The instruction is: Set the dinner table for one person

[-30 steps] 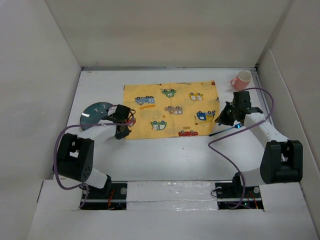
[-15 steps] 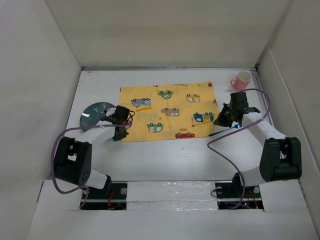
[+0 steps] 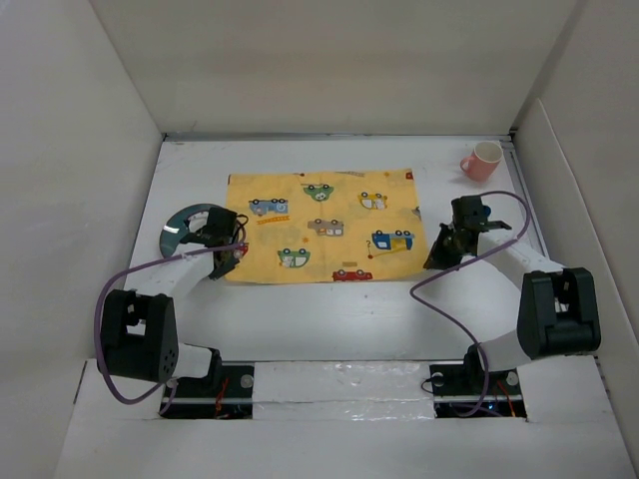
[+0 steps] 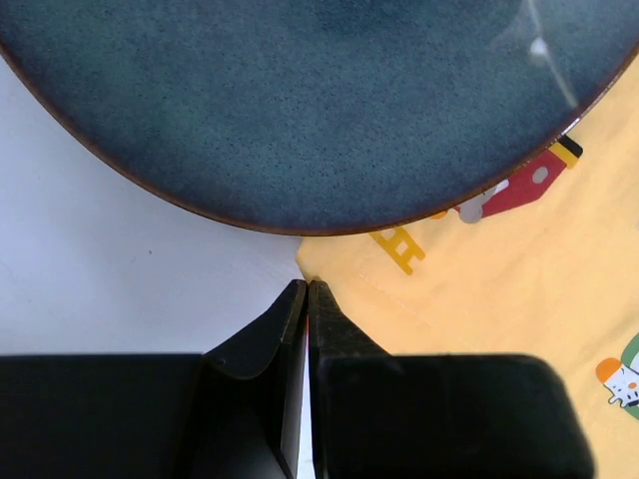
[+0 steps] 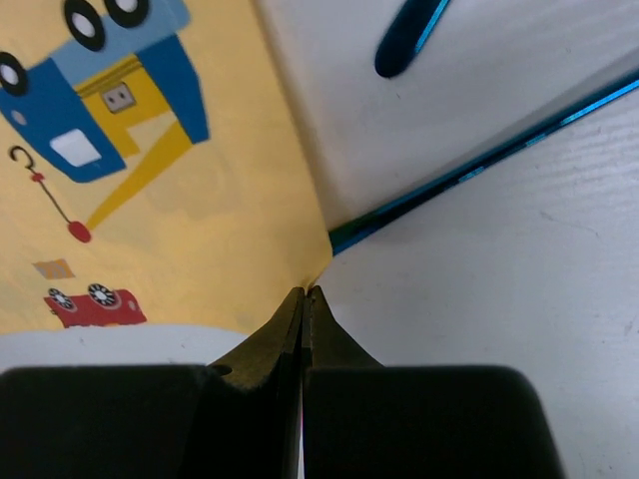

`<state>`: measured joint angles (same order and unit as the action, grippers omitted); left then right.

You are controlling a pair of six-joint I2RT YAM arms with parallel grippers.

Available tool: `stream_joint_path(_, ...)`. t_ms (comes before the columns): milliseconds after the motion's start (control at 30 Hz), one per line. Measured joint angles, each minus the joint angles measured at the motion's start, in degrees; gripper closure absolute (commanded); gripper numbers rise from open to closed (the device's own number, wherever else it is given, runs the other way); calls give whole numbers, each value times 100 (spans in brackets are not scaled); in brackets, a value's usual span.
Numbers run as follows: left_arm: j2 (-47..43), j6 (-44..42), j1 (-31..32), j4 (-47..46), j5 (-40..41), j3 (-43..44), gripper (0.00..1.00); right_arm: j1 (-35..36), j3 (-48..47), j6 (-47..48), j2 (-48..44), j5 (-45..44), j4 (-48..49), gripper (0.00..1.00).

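At the near left corner of the yellow car-patterned cloth mat, the left fingers are clenched together on the fabric's tip. At the near right corner the right fingers are pressed closed on the cloth in the same way. The mat lies spread across the middle of the large matte-white rectangular surface. Just past the right fingers, a slim shiny blue utensil handle rests on the surface, one end meeting the mat's edge. Beyond the left fingers sits a round dark blue-grey glazed plate, its rim overlapping the mat's left edge in the wrist view. A pink ceramic mug stands at the far right corner, apart from the mat.
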<state>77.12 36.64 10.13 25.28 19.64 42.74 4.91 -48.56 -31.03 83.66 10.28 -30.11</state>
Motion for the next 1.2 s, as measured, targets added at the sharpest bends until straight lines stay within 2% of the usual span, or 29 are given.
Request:
stream_joint_path(400,13,-109,0,-13,-280,0,100,7,267,-28,-417,-44,-212,100)
stream_joint_path(500,17,-105,0,-2,-291,0,100,48,269,-35,-459,-44,-212,93)
stream_joint_path(533,4,-105,0,4,-293,0,100,70,271,-39,-444,-44,-221,85)
stream_joint_path(600,-46,-96,0,48,-291,0,84,81,271,-50,-424,-44,-251,74)
stream_joint_path(633,-87,-98,0,76,-297,0,77,81,271,-52,-422,-42,-271,64)
stream_joint_path(667,-146,-85,0,116,-297,4,70,81,271,-61,-422,-44,-289,60)
stream_joint_path(733,-249,-81,0,214,-315,46,65,81,262,-55,-444,-59,-345,52)
stream_joint_path(867,-455,-92,0,466,-439,437,58,81,-33,-42,-605,-192,-758,49)
stream_joint_path(900,-507,-103,0,542,-479,638,58,83,-216,-39,-647,-236,-828,49)
stream_joint_path(933,-511,-103,0,555,-483,664,59,107,-431,-39,-693,-269,-872,52)
stream_joint_path(967,-612,-120,15,586,-509,1088,60,144,-638,-39,-732,-286,-879,58)
stream_joint_path(1000,-621,-131,76,713,-503,1394,62,229,-868,-42,-780,-306,-859,67)
stream_joint_path(1033,-627,-149,142,710,-527,1740,64,352,-1082,-44,-817,-306,-796,95)
stream_joint_path(1067,-632,-173,201,667,-577,2002,70,498,-1276,-28,-837,-264,-715,100)
stream_joint_path(1133,-649,-219,284,505,-817,2544,84,894,-1604,-122,-804,-155,-476,100)
stream_joint_path(1167,-660,-236,308,391,-953,2782,98,1128,-1746,-162,-732,-98,-352,100)
stream_joint_path(1200,-662,-251,319,326,-1102,3034,100,1399,-1899,-197,-614,-24,-223,100)
